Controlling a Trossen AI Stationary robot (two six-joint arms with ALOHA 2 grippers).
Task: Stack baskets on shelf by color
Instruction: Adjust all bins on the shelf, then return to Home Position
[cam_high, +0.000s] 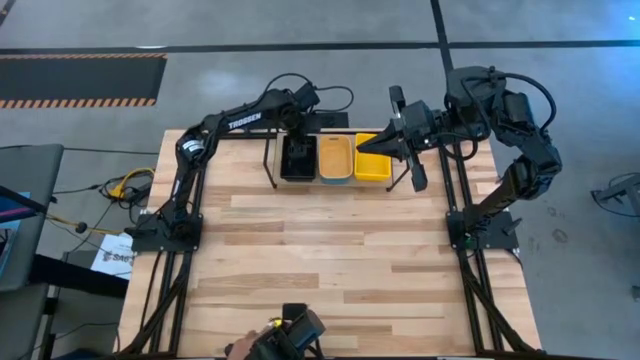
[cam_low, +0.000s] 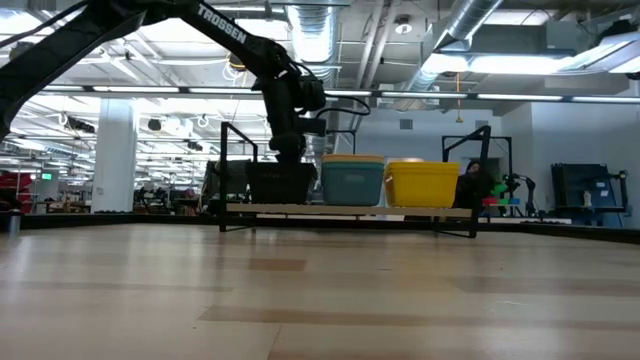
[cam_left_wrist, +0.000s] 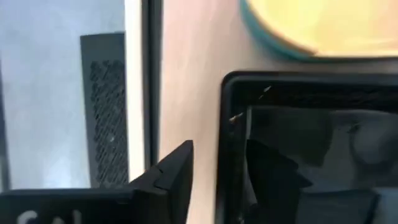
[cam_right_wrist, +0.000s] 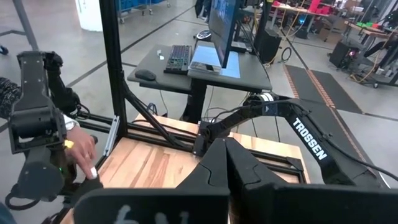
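The low black shelf (cam_low: 340, 210) stands at the table's far side with three lots of baskets on it. On the left is a black basket (cam_high: 298, 160), in the middle a teal one with an orange one in it (cam_high: 335, 158), and on the right a yellow one (cam_high: 373, 162). My left gripper (cam_high: 298, 140) points down over the black basket's far end, open, with one finger outside the end wall and one inside. My right gripper (cam_high: 370, 146) hangs shut, high above the shelf's right part, holding nothing. My left gripper comes from above and straddles the black basket's far end wall (cam_left_wrist: 227, 130). A strip of table shows between the outer finger (cam_left_wrist: 177, 171) and the wall. The inner finger (cam_left_wrist: 273, 177) lies close to the wall; I cannot tell whether it touches. The basket sits level on the shelf.
Bare wooden table (cam_high: 330, 260) stretches from the shelf to the near edge. A black frame (cam_high: 465, 215) edges the table and carries both arm bases. A person's hand with a dark device (cam_high: 285, 335) shows at the near edge, and also in the right wrist view (cam_right_wrist: 81, 152).
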